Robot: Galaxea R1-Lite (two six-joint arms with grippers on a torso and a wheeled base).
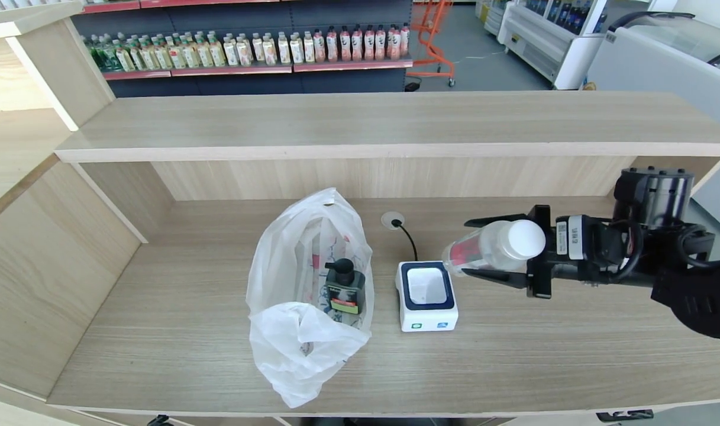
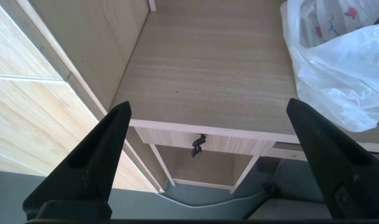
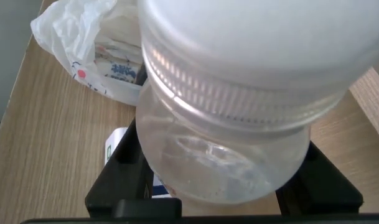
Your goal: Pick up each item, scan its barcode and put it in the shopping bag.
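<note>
My right gripper [image 1: 484, 251] is shut on a clear plastic bottle [image 1: 493, 247] with a white cap and red label, held sideways in the air just right of the barcode scanner [image 1: 426, 294]. In the right wrist view the bottle [image 3: 239, 118] sits between the black fingers [image 3: 117, 177], cap towards the camera. A white shopping bag [image 1: 303, 296] stands open left of the scanner with a dark pump bottle [image 1: 344, 287] inside. My left gripper [image 2: 208, 168] is open and holds nothing, off the counter's near left corner, with the bag [image 2: 341, 59] to one side.
The scanner's black cable [image 1: 408, 239] runs to a grommet at the back of the wooden counter [image 1: 543, 355]. A raised shelf [image 1: 395, 124] and side panels wall in the counter. Free surface lies left of the bag and right of the scanner.
</note>
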